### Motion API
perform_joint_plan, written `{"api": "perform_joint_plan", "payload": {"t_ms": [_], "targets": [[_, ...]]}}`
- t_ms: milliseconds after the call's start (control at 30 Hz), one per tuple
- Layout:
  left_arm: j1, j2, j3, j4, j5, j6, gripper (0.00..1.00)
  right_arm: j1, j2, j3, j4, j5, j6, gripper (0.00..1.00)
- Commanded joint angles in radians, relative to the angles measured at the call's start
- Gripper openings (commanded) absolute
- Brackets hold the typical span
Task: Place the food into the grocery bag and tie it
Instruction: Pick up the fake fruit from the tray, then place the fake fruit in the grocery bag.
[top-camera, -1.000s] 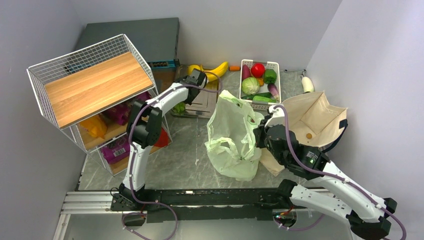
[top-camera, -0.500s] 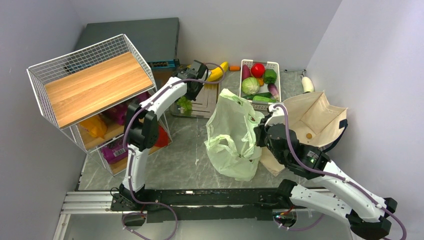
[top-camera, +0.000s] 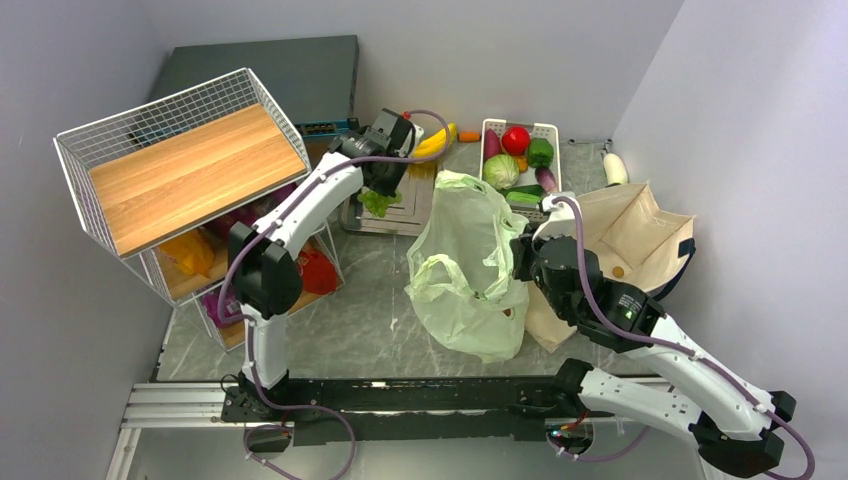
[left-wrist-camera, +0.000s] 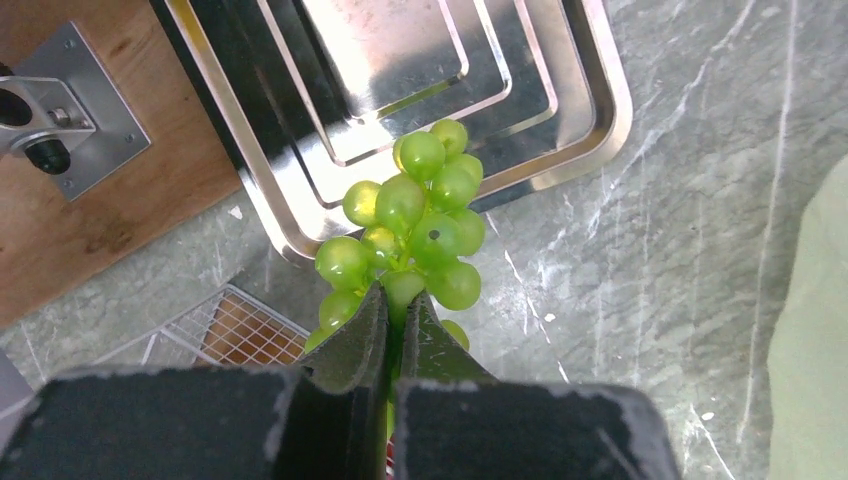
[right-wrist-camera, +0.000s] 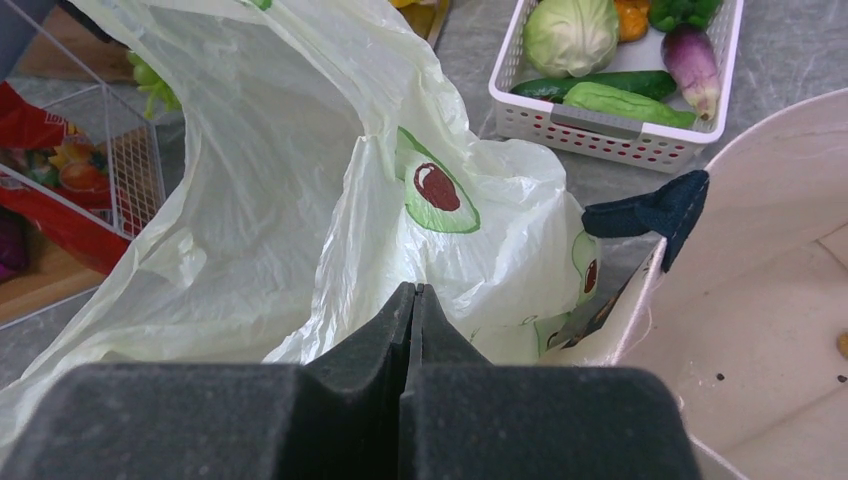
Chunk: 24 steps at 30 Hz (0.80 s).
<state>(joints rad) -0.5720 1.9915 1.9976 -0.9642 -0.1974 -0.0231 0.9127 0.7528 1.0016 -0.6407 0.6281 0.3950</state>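
The left gripper (left-wrist-camera: 400, 300) pinches a green grape bunch (left-wrist-camera: 420, 215) over the steel tray (left-wrist-camera: 560, 150) rim, with bare marble (left-wrist-camera: 680, 200) beside it. The right gripper (right-wrist-camera: 410, 295) clamps a fold of the pale-green plastic bag (right-wrist-camera: 260, 180).

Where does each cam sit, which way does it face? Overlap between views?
Top external: above and behind the bases, looking down on the table; left arm and right arm show.
Left wrist: looks down past the left gripper, shut on the grapes, over the steel tray edge.
Right wrist: looks past the right gripper, shut on the grocery bag, toward the white basket.
Shared: grapes, top and left wrist.
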Motion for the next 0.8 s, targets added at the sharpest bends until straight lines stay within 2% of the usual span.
{"api": "perform_joint_plan", "payload": {"t_ms": [0,533,767], "targets": [[-0.017,-0.112,0.021,-0.007,0.022,-0.026,0.00,-0.001,-0.004,0.024,0.059,0.053,-0.007,0.00],[-0.049,-0.347,-0.026,-0.049,0.014,-0.029,0.00,-0.001,0.021,0.005,0.085,0.041,0.043,0.00],[-0.074,-0.410,-0.043,-0.077,-0.056,-0.018,0.00,-0.001,0.023,-0.005,0.102,0.049,0.031,0.00]]}}
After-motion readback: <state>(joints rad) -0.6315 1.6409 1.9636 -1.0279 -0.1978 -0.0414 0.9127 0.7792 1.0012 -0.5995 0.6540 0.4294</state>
